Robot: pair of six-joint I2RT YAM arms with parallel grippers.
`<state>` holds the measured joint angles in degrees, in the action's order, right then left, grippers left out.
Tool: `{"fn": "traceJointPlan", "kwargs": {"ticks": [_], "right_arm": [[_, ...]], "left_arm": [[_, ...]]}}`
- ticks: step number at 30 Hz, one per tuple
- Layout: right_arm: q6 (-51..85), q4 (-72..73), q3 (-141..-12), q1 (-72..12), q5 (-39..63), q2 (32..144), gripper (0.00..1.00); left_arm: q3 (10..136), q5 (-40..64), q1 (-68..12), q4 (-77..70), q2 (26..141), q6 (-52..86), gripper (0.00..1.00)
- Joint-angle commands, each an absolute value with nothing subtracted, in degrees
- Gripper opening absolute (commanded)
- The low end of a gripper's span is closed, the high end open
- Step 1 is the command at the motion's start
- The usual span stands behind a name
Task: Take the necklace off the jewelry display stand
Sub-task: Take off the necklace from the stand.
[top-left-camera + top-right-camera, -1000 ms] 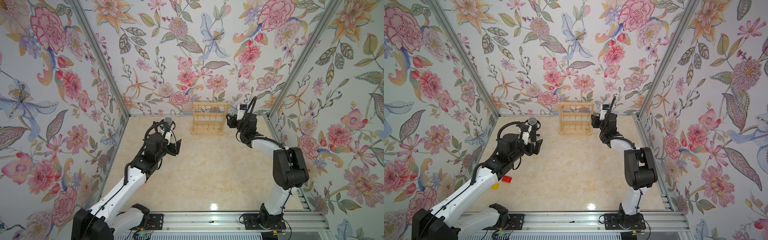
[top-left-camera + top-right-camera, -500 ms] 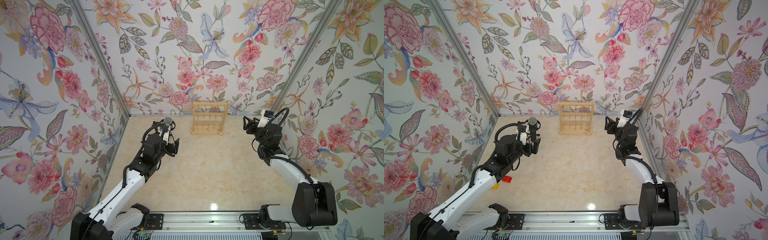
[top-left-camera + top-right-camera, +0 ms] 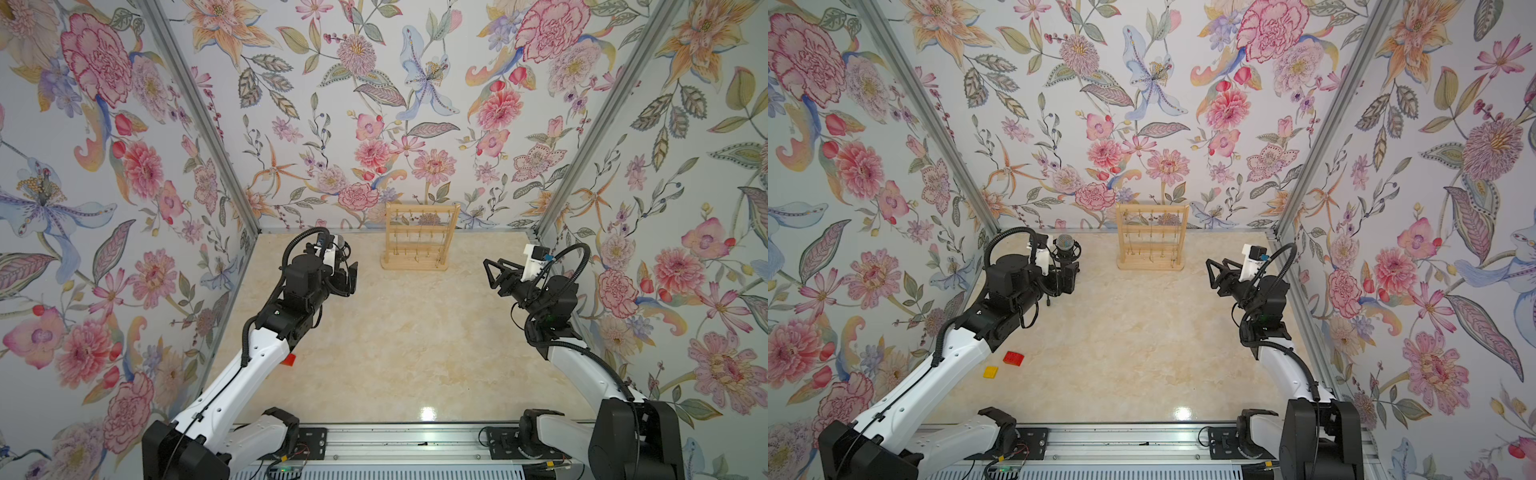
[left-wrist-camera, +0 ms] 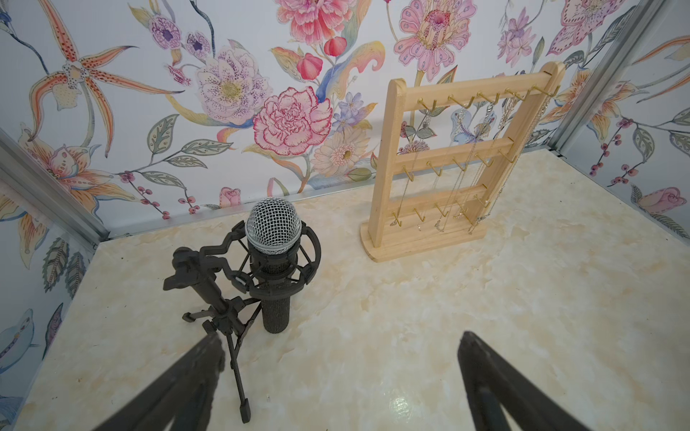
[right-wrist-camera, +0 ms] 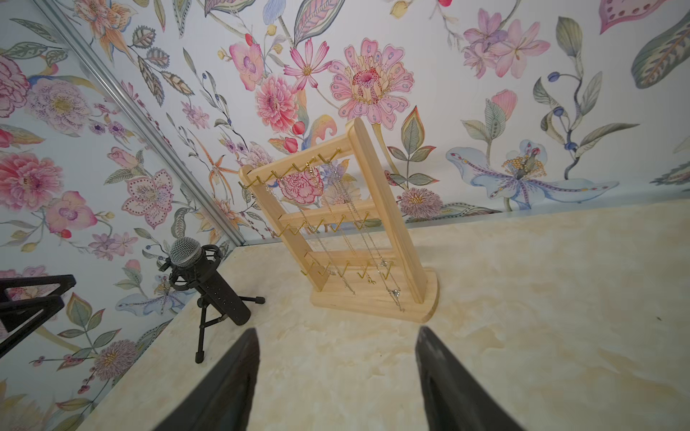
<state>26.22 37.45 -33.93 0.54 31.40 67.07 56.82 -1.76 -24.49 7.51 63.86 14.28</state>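
The jewelry display stand (image 3: pixel 419 245) stands upright at the far edge of the pale marbled tabletop (image 3: pixel 395 353), about the middle of it and close to the flowered back wall (image 3: pixel 374 104). Its flat wooden base rests on the table. Several thin necklaces (image 5: pixel 395 294) hang from the small gold hooks of its top crossbar and fall in front of the two lower bars; their pendants reach down to just above the base. None of them is off the stand, and neither arm touches the stand or a chain.

The left gripper (image 4: pixel 339 336) hangs above the far left part of the table, well apart from the stand and to its left. Its jaws stand wide apart with nothing between them. Just beyond it a black microphone (image 4: pixel 273 227) with a silver mesh head sits in a shock mount on a small black tripod (image 4: pixel 224 317), near the far left corner.

The right gripper (image 5: pixel 338 331) is raised over the right side of the table, near the right wall, and points towards the stand from the near right. Its jaws are parted too, and only bare tabletop shows between them.

In a top view a red block (image 3: pixel 1013 358) and a yellow block (image 3: pixel 990 371) lie close together on the left side of the table, beside the left arm's white link
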Motion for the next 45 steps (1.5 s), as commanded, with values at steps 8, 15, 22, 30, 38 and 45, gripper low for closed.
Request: {"fn": "traceJointPlan", "kwargs": {"ticks": [8,15,22,30,38,45], "right_arm": [[30.82,39.82,-38.59,-0.65,37.01,71.50,0.61],[27.83,34.02,-48.09,-5.07,32.83,77.57,0.53],[25.46,30.94,-59.09,-8.57,30.08,88.23,0.46],[22.86,28.16,-68.10,-8.92,30.15,98.48,0.40],[20.84,26.39,-74.61,-8.97,32.48,104.24,0.38],[19.74,24.92,-77.88,-9.05,32.63,107.00,0.39]], "left_arm": [[68.36,-2.10,-30.90,-0.18,73.66,23.67,0.99],[84.76,-2.48,-31.64,-1.48,85.77,24.87,0.99],[91.08,-5.15,-31.64,-9.23,94.82,29.04,0.98],[85.10,-1.75,-31.95,-11.57,95.78,24.13,0.97],[81.71,2.77,-29.63,-11.45,95.29,18.23,0.98],[81.49,5.22,-29.33,-12.72,97.12,18.28,0.98]]}}
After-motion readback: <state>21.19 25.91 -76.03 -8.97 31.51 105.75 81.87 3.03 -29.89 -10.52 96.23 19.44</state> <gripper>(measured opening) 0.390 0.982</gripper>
